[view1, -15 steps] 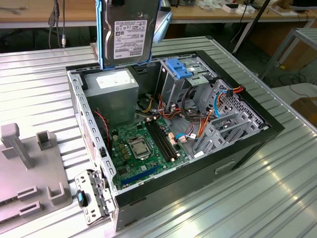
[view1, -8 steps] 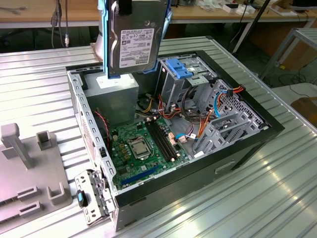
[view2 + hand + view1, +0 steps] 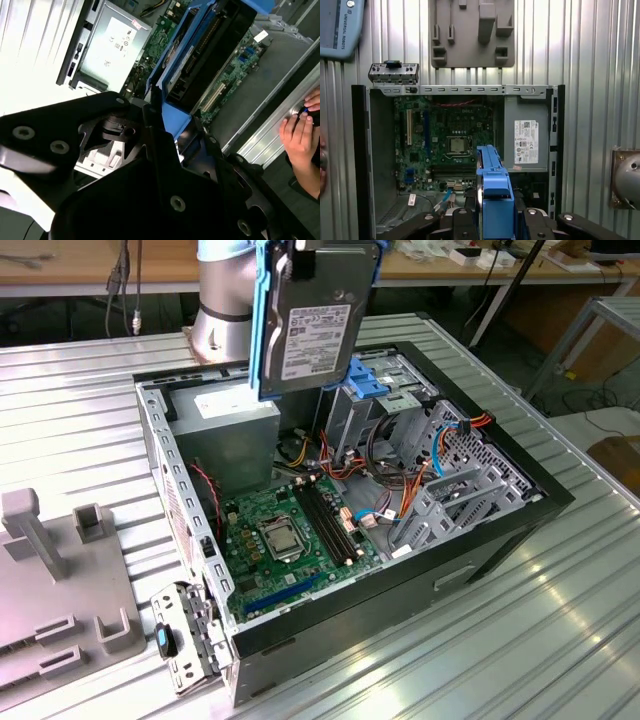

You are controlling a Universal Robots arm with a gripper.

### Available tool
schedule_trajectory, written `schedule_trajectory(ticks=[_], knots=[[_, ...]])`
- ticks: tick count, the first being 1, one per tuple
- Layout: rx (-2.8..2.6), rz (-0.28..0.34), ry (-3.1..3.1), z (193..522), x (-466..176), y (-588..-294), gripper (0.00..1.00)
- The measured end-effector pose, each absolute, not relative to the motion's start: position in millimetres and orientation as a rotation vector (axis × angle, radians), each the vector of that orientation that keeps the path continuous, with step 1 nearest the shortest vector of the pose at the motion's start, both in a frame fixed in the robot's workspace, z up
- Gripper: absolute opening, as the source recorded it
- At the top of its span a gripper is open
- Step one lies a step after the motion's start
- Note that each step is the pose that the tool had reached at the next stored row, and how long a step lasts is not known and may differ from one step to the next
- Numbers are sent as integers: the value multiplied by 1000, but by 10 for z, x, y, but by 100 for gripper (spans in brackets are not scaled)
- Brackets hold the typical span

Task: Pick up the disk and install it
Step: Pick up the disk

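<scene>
Field note: we see the flat grey metal disk framed in bright blue plastic (image 3: 318, 320) standing on end in the air, above the open black computer case (image 3: 520, 510). The hand (image 3: 495, 217) is clamped on the disk's upper end, with its black fingers (image 3: 470, 227) pressed against either side of the blue frame. Inside the case the green motherboard (image 3: 290, 530) lies flat beside a grey power supply box (image 3: 225, 425). The case sits on the ribbed metal table (image 3: 560, 640).

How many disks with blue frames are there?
1. The disk hangs in the hand above the open computer case. More could hide inside the drive cage.
</scene>
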State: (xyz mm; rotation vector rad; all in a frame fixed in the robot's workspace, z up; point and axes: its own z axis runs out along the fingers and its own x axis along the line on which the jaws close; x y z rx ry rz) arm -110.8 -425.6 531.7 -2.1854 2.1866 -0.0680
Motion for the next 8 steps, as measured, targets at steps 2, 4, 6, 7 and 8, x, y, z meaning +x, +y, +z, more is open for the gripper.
schedule_trajectory(ticks=[2,4,6,7,8], knots=[[-2185,-68,2187,5305,-1087,-4303,37],[-2185,-68,2187,5282,-1085,-4408,37],[-2185,-68,2187,5266,-1074,-4457,37],[-2185,-68,2187,5256,-1052,-4469,37],[-2185,-68,2187,5248,-1023,-4475,37]])
